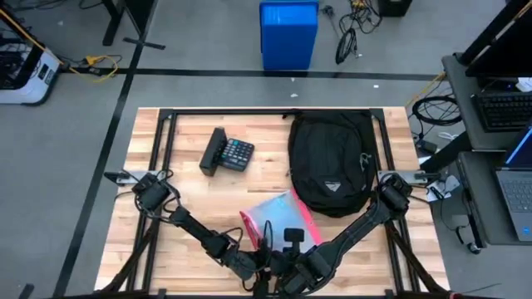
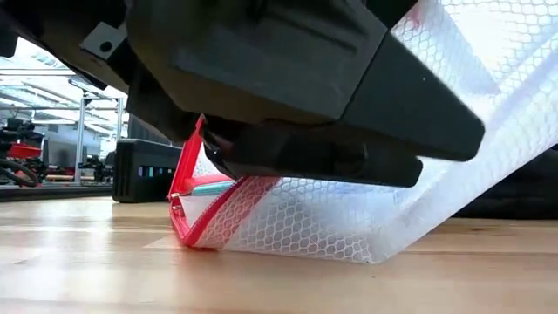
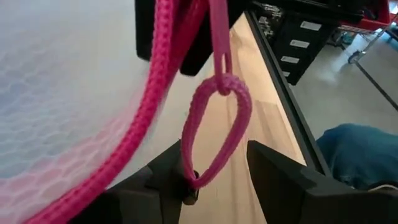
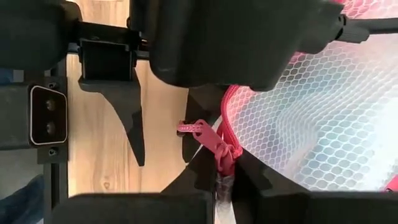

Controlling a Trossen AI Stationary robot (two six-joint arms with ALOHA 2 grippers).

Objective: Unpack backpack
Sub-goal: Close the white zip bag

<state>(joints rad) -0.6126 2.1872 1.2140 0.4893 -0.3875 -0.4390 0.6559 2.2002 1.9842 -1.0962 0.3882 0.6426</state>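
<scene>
The black backpack point(image 1: 331, 162) lies flat on the table's far right, no gripper near it. A white mesh pouch point(image 1: 278, 218) with a pink zipper edge sits at the near middle, between both grippers. My right gripper point(image 4: 225, 180) is shut on the pouch's zipper edge. My left gripper point(image 3: 217, 180) is open, a finger on either side of the pink cord loop point(image 3: 214, 130) of the zipper pull. In the low view the pouch point(image 2: 349, 218) stands tilted, its lower edge point(image 2: 288, 253) on the wood. My right gripper pinches the pouch's pink zipper edge point(image 4: 224, 146) between its two fingers, right by the zipper slider, coming in from the table's right side. The pouch is tilted, with its lower edge on the table. My left gripper: the loop's free end point(image 3: 191, 179) lies close against one finger's inner face; whether they touch I cannot tell.
A black calculator point(image 1: 229, 154) lies at the far middle left of the table. Dark frame rails point(image 1: 166, 141) run along the table's left, far and right sides. A blue bin point(image 1: 288, 33) stands on the floor beyond the far edge.
</scene>
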